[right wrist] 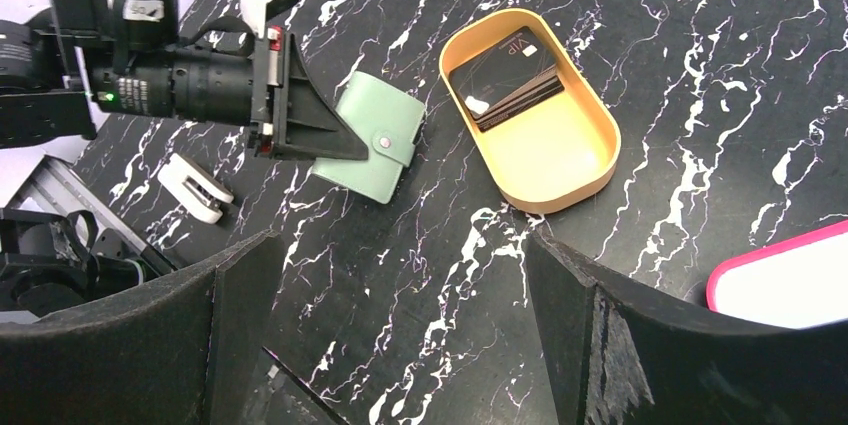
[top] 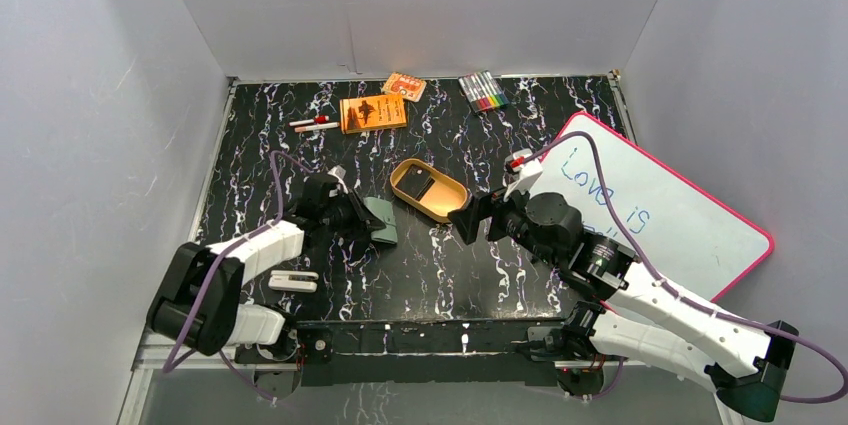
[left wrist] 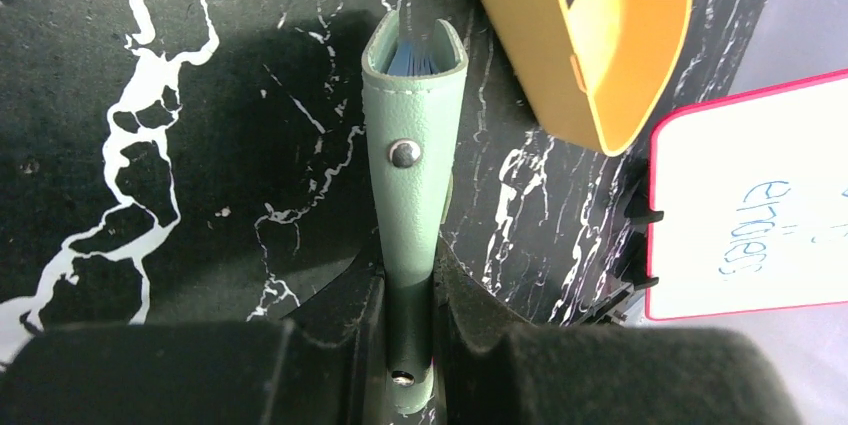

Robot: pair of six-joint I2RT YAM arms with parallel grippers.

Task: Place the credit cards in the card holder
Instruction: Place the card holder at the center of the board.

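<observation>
The sage-green card holder [top: 381, 220] is held folded over the black marbled table. My left gripper [top: 362, 217] is shut on its near edge. In the left wrist view the card holder [left wrist: 412, 155] stands on edge between the jaws, its snap stud showing and blue lining at the far end. It also shows in the right wrist view [right wrist: 368, 141]. The dark credit cards [right wrist: 505, 81] lie inside the golden oval tin [right wrist: 545, 160], also seen from above [top: 420, 185]. My right gripper [top: 468, 217] is open and empty, hovering beside the tin [top: 445, 200].
A whiteboard with pink rim [top: 660, 205] lies at the right. An orange booklet [top: 373, 112], a small orange pack [top: 404, 86], markers [top: 482, 91] and pens [top: 313, 124] sit at the back. A white stapler-like object [top: 293, 280] lies near the left arm.
</observation>
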